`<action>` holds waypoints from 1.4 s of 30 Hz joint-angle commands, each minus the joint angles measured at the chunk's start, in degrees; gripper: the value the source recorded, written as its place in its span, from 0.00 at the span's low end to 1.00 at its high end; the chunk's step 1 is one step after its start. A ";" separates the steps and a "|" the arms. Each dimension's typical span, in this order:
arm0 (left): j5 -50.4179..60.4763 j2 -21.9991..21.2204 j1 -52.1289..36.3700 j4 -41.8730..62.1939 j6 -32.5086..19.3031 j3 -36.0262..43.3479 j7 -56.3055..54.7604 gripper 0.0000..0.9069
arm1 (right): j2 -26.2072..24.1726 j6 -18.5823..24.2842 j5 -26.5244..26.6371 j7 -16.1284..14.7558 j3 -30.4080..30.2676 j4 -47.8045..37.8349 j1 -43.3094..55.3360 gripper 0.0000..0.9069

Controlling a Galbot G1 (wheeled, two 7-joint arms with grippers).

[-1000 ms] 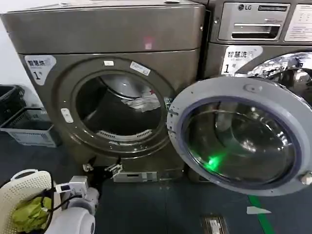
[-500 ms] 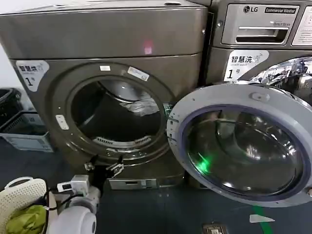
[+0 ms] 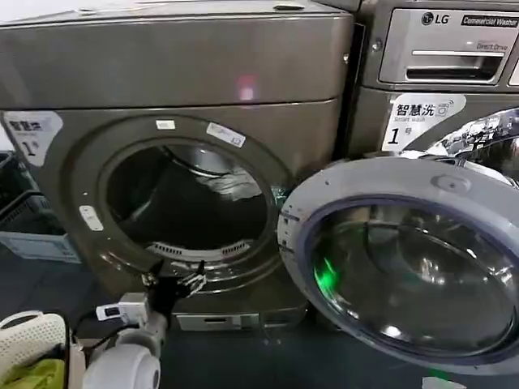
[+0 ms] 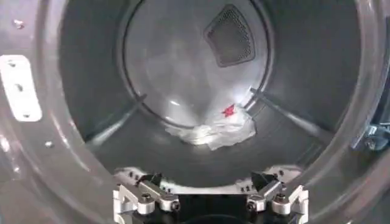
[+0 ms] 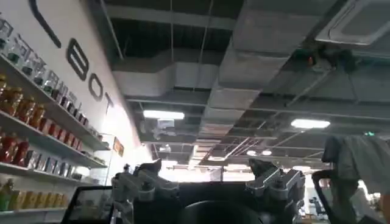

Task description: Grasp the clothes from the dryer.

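Dryer point(image 3: 186, 73) stood front and centre, bronze-grey, door point(image 3: 405, 259) swung wide to the robot's right, glass with a green glint on it. White "1" sticker point(image 3: 28, 134) sat at the upper corner of the front on the robot's left. Clothes point(image 4: 214, 129), a small white bundle with a red mark, lay at the back of the drum on the drum floor, just below the round rear wall and near a drum fin; in the head view the bundle point(image 3: 235, 183) showed pale through the porthole, toward its right side. Left pincer point(image 3: 173, 283) sat low at the porthole's bottom rim, outside the drum, well apart from the clothes; in the left wrist view the left pincer point(image 4: 210, 196) was released, both fingers spread wide, nothing between them, aimed straight into the drum. Left arm's white wrist point(image 3: 122, 366) rose from the bottom edge of the head view. Right pincer point(image 5: 207, 182) pointed up at a ceiling with lights and ducts, fingers spread, released, holding nothing; shelves point(image 5: 36, 128) with bottles ran along a wall beside it. LG machine point(image 3: 438, 65) stood right of the dryer, partly behind the open door. White basket point(image 3: 28, 340) with yellow-green cloth point(image 3: 32, 377) sat on the floor at the robot's lower left. Grey crate point(image 3: 32, 231) stood left of the dryer.
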 commanded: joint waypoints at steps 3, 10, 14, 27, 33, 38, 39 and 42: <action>-0.07 -0.06 -0.10 0.05 2.81 0.06 0.05 1.00 | 0.29 0.23 0.01 -0.06 -0.12 -0.03 -0.16 1.00; -0.06 -0.06 0.06 0.09 2.81 -0.06 0.03 1.00 | 0.33 0.22 0.01 -0.09 -0.54 0.21 0.06 1.00; -0.43 0.00 0.08 0.11 2.81 -0.27 0.05 1.00 | 0.60 0.31 -0.02 -0.12 -0.72 0.35 0.04 1.00; -0.24 0.17 -0.06 0.15 2.81 -0.48 0.04 1.00 | 0.43 0.25 -0.01 -0.10 -0.55 0.42 0.08 1.00; 0.26 0.14 -0.21 0.43 2.81 -0.27 0.04 1.00 | 0.28 0.26 -0.01 -0.14 -0.32 0.05 -0.11 1.00; 0.29 0.04 -0.38 0.43 2.81 -0.11 -0.10 1.00 | 0.24 0.26 -0.02 -0.22 -0.47 0.03 -0.13 1.00; 0.25 0.04 -0.36 0.40 2.81 -0.10 -0.09 1.00 | 0.23 0.26 -0.02 -0.21 -0.50 0.04 -0.10 1.00; 0.24 0.00 -0.36 0.46 2.81 -0.12 -0.12 1.00 | 0.13 0.23 -0.05 -0.24 -0.64 0.14 -0.03 1.00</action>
